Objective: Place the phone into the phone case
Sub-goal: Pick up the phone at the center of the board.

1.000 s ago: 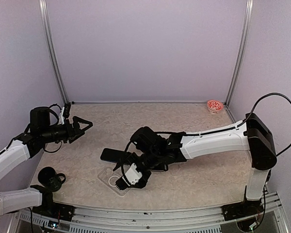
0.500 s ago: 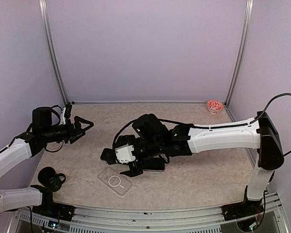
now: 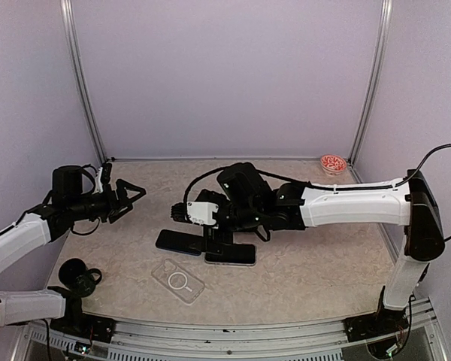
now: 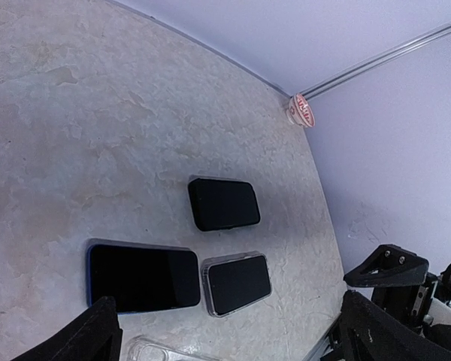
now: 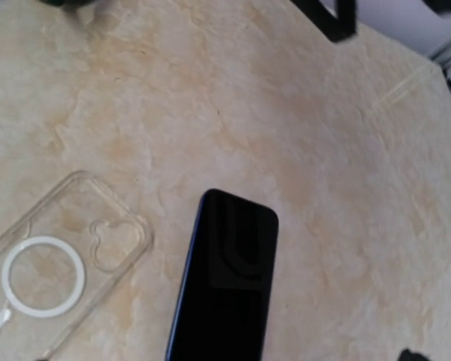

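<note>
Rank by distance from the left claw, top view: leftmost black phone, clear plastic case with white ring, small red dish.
1. Leftmost black phone, mid-table, just right of the left claw.
2. Clear plastic case with white ring, near edge, in front of that phone.
3. Small red dish, far right corner.

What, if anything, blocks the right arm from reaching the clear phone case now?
Probably nothing. The clear phone case lies alone on the bare table with nothing on top of it, and the right gripper hovers open just beyond it, above the dark phone.
</note>
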### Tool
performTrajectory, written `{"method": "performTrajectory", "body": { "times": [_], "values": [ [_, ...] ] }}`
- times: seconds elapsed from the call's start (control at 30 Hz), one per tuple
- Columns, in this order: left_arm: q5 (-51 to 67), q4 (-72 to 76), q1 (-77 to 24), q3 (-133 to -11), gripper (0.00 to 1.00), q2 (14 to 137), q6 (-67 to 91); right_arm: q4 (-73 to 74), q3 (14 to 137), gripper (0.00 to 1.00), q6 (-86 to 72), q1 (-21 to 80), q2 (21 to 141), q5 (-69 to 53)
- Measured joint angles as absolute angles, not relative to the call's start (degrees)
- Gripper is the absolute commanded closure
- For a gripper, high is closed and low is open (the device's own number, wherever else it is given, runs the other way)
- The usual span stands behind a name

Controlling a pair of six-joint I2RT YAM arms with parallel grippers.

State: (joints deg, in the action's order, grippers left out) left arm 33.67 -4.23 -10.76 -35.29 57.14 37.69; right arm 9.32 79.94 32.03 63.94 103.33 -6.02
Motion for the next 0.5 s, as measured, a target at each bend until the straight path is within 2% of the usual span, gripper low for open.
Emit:
{"method": "performTrajectory", "body": {
  "times": [0.23,0.5],
  "values": [
    [32.3,-3.7,-12.4,-35.3,0.01,57.7,38.6,11.3,83.4,0.01,26.9,58.8,104.1,-13.3],
    [30.9,-3.2,-14.2,-35.3,0.01,57.7,39.2,12.6,92.4,0.03,23.3,54.8,111.1,-20.0]
  ]
}}
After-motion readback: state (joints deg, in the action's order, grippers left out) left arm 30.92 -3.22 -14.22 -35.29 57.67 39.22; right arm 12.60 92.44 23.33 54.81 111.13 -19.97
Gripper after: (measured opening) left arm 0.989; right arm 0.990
